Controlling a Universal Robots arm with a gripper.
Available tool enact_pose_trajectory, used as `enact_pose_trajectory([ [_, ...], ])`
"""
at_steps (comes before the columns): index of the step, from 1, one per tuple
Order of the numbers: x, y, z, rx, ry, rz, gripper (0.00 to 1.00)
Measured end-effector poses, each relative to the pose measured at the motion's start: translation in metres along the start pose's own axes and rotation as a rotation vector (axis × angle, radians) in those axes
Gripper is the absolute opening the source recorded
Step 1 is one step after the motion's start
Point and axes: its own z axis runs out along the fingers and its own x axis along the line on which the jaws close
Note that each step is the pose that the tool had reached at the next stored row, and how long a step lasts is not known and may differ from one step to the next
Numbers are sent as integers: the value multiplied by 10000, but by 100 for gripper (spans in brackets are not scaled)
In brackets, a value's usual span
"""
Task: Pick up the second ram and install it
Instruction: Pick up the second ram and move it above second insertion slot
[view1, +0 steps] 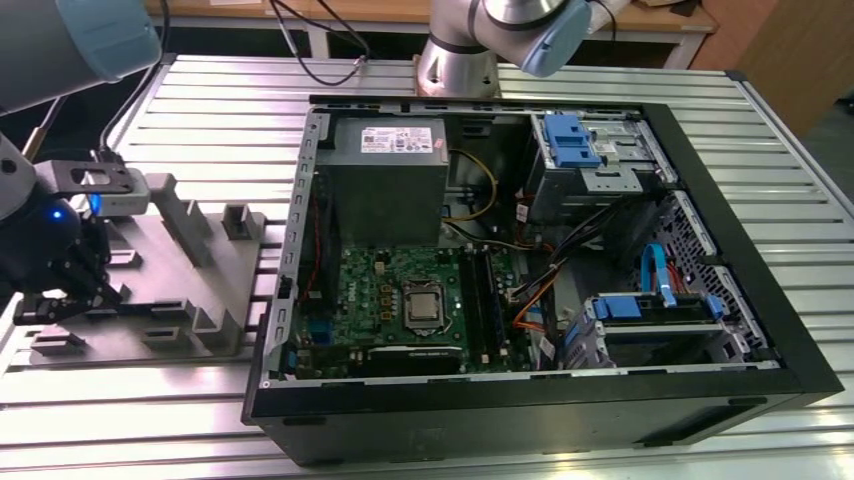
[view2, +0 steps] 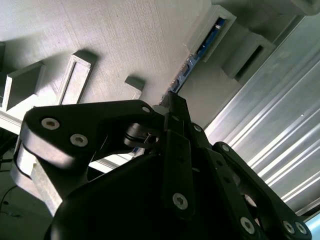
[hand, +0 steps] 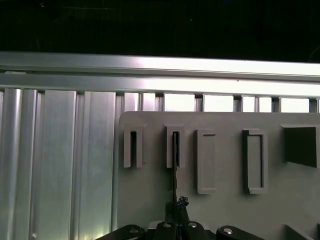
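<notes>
Looking along the gripper (hand: 177, 207) in the first wrist view, we see its fingers pinched together on the near end of the memory stick (hand: 175, 167), which stands on edge, its long axis running straight ahead into a slot of the grey tray (hand: 150, 195).

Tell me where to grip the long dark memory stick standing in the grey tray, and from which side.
Grip the long, thin dark memory stick by its exposed upper edge, pinching across its flat faces, coming straight down from above. It stands on edge in raised slots of the grey plastic tray, so only that narrow edge is free. The gripper looks closed on it.
</notes>
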Motion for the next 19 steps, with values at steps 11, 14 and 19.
enact_pose_trajectory([
  [11,-1,6,8,0,7,1,11],
  [14,-1,7,8,0,8,2,23],
  [19,0,7,17,-3,9,-108,29],
])
